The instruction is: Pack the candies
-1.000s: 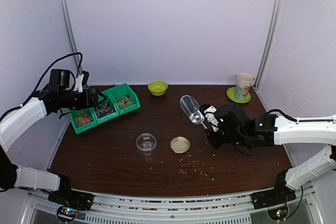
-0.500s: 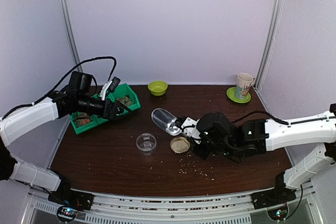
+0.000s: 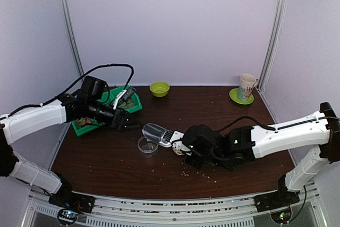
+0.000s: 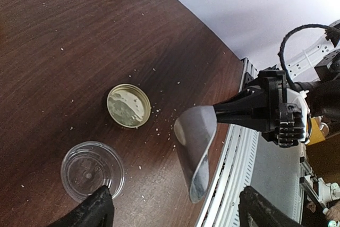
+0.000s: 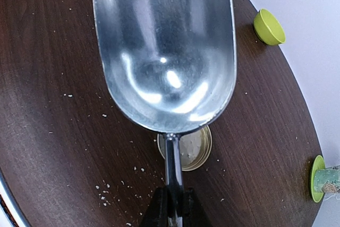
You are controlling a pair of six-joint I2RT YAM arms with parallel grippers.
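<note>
Here, the right gripper [image 5: 172, 206] pinched its fingers tight on the thin handle of a metal scoop [image 5: 164, 51]. The scoop's shiny bowl hung tilted over the dark table [image 3: 106, 158], near a clear round container [image 4: 92, 169] and a gold lid [image 4: 128, 105]. The left gripper [image 4: 178, 213] hovered near the scoop's bowl, its fingers spread wide and holding nothing. The candies [image 3: 84, 123] lay in a green bin [image 3: 78, 128] at the table's left rear, partly hidden behind the left arm.

walls [image 3: 175, 25]: plain pale lilac | table [image 3: 106, 158]: dark brown wood | corner posts [image 3: 68, 25]: silver metal | front rail [image 3: 186, 209]: metal
</note>
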